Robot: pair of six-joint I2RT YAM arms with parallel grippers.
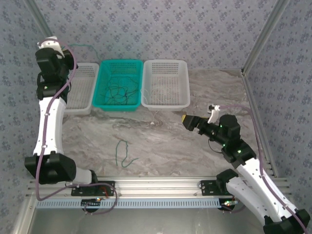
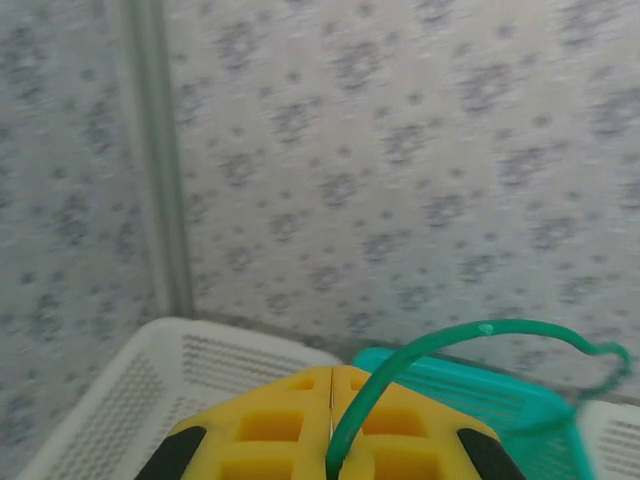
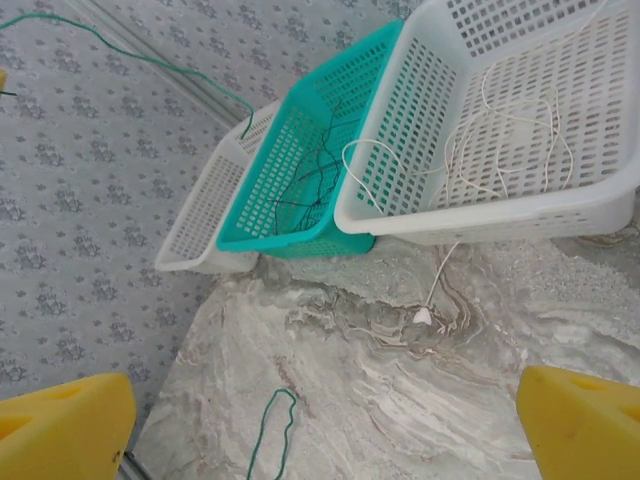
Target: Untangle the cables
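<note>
Green cable (image 2: 480, 328) is hanging pinched in my left gripper (image 2: 331, 400) above the table's (image 1: 165, 141) back-left corner; right gripper (image 1: 187, 121) is gaping empty; most cables (image 1: 118, 91) are lying tangled in teal basket (image 1: 120, 62).

At 12 o'clock: teal basket (image 1: 117, 106) of perforated moulded plastic with a slight sheen; white basket (image 1: 165, 104) beside it, same plastic. The table (image 1: 165, 146) is smooth, marble-look, matt; rail (image 1: 156, 184) at 6 o'clock, ribbed bare metal; green cable (image 2: 480, 328) thin, glossy-sheathed.
</note>
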